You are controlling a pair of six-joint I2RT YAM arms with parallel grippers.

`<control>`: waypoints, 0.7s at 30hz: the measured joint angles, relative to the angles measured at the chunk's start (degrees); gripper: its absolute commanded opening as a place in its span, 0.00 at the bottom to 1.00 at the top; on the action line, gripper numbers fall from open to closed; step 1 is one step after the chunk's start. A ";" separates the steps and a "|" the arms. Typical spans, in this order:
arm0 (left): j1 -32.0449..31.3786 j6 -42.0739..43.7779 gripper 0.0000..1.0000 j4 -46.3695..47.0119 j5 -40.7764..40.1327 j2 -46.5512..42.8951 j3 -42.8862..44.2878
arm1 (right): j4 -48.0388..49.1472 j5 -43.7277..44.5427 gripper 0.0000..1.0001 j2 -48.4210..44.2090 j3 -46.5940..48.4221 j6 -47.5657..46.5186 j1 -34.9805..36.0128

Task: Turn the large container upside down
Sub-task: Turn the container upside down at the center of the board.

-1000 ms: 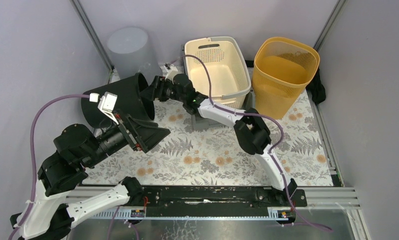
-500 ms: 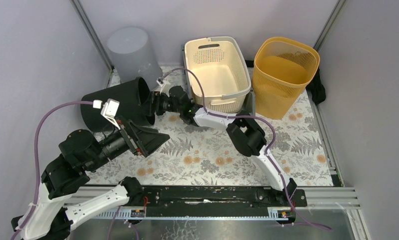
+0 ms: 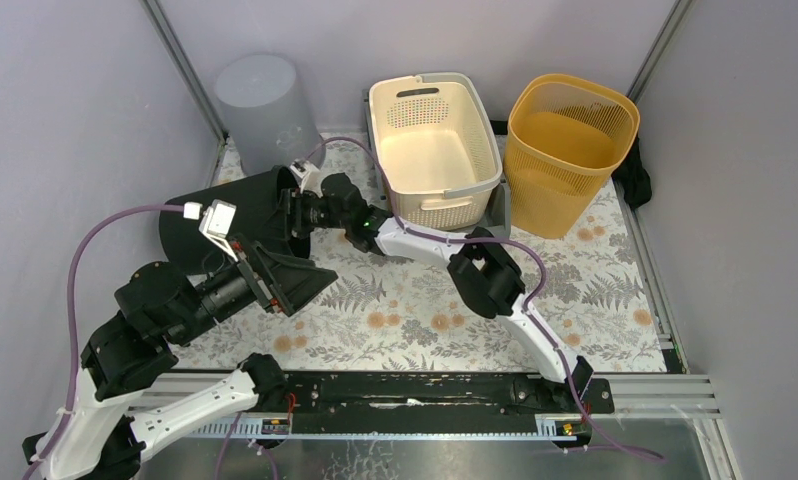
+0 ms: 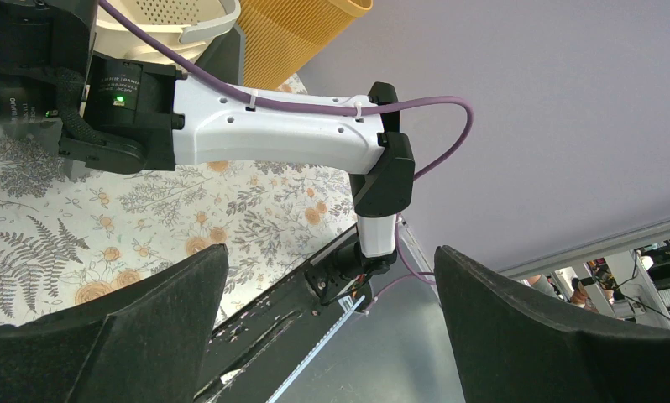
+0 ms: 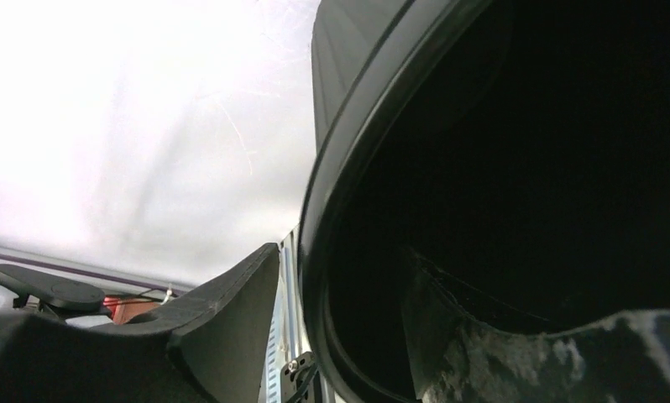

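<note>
In the top view, left of centre, the large container has its mouth hidden behind the right tool and its near side hidden behind the left tool. In the right wrist view its rim runs off the top and bottom edges and its inside is black. Whether that tool's fingers pinch the rim cannot be told.

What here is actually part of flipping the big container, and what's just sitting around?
Part of the job:
black container, lying on its side
right gripper, fingers either side of its rim
left gripper, open next to it

Just sitting there:
grey bin
cream basket
orange basket
floral mat
</note>
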 measured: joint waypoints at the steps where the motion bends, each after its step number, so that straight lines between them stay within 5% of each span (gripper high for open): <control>1: 0.00 0.00 1.00 0.02 0.00 -0.04 0.00 | -0.63 -0.20 0.55 0.15 0.42 -0.17 0.11; 6: 0.00 0.00 1.00 0.00 0.00 -0.04 0.00 | -3.32 -2.12 0.41 0.46 0.63 -0.44 0.57; 14: 0.00 0.00 1.00 0.00 0.02 -0.07 -0.24 | -6.51 -5.53 0.35 0.46 1.22 -0.37 1.44; 21: 0.00 0.00 1.00 0.02 0.07 -0.04 -0.26 | -1.20 -7.02 0.10 0.02 -1.31 1.84 1.55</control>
